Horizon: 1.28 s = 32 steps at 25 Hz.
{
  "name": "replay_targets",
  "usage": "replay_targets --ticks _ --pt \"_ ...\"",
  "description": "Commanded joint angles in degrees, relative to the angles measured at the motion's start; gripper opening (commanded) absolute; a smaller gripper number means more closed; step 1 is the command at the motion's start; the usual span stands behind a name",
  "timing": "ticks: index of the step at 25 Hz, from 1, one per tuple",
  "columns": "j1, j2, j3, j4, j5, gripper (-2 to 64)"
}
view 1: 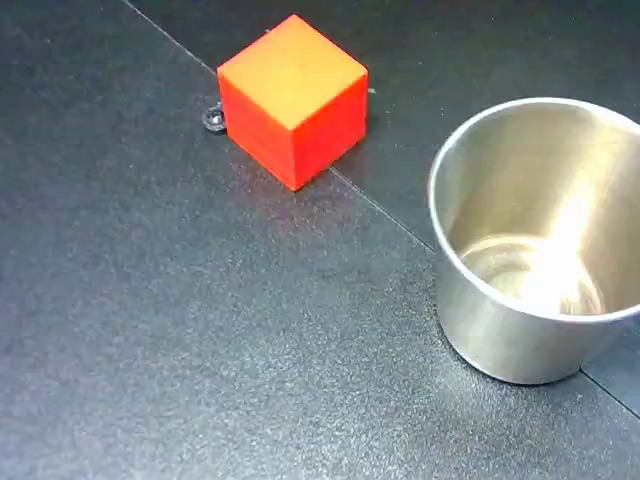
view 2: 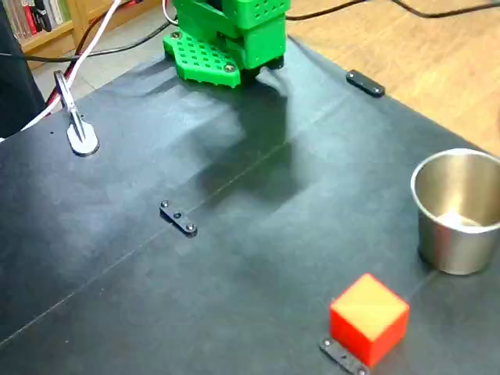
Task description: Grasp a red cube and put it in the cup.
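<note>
The red cube [view 1: 293, 98] rests on the dark table with its orange top up, at the upper middle of a fixed view, and near the bottom right [view 2: 369, 318] of the other. The steel cup [view 1: 530, 330] stands upright and empty to the cube's right, a short gap away; in the other fixed view the cup [view 2: 458, 234] stands at the right edge, beyond the cube. No gripper shows in either view. Only the arm's green base [view 2: 234, 39] appears, at the table's far edge.
A small black bracket [view 2: 344, 355] lies against the cube's near side. Another black bracket [view 2: 179, 218] lies mid-table and a third [view 2: 365, 83] near the far right edge. A metal clamp [view 2: 78, 125] with cables stands at the left. A seam [view 1: 380, 205] crosses the tabletop.
</note>
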Motion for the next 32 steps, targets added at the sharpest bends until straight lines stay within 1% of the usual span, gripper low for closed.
replay_targets --ticks 1,5,7,9,11,19,21,24,26,29,32 --pt "0.2 -0.8 -1.1 -0.9 -0.3 25.7" --pt "0.1 -2.0 -1.2 -1.0 0.5 25.7" --pt "0.1 -5.8 -1.9 -1.0 0.5 25.7" --pt "0.1 -10.9 -5.4 -1.0 0.6 25.7" --pt "0.1 -16.3 -12.0 -1.0 0.4 25.7" --pt "0.4 -38.1 -43.2 -0.8 -0.4 25.7" --pt "2.6 -43.2 -49.0 -0.9 -0.6 25.7" --pt "11.1 -51.4 -54.8 -1.0 -4.7 25.7" --pt "15.5 -56.4 -56.5 -1.0 -8.5 25.7" --pt "19.1 -60.5 -57.0 -1.0 -14.4 25.7" --pt "20.7 -63.9 -56.2 0.1 -19.1 25.7"
